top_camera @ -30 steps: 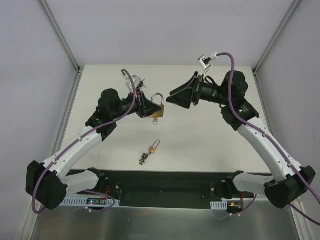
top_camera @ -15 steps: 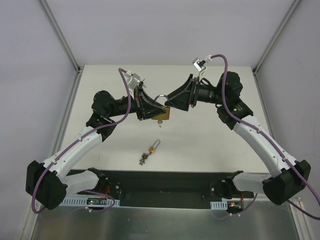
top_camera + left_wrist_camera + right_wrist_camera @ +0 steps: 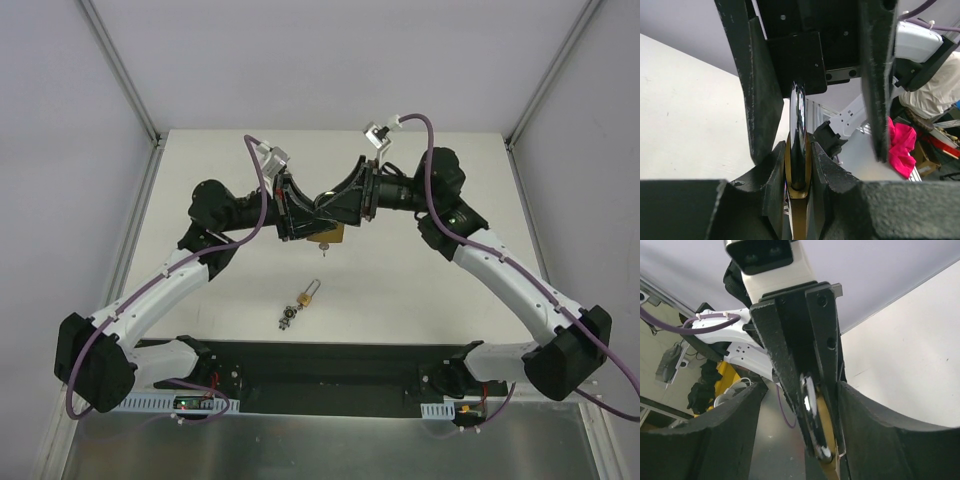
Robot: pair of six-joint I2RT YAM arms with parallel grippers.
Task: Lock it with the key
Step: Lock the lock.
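Your left gripper (image 3: 303, 220) clamps the padlock (image 3: 796, 212); the right gripper (image 3: 815, 80) gapes wide astride its shackle (image 3: 798, 115). Turning the key (image 3: 322, 243) seemingly remains.

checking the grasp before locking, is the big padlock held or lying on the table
Held: the left wrist view shows the big padlock with its brass body clamped in the left gripper, raised off the table.
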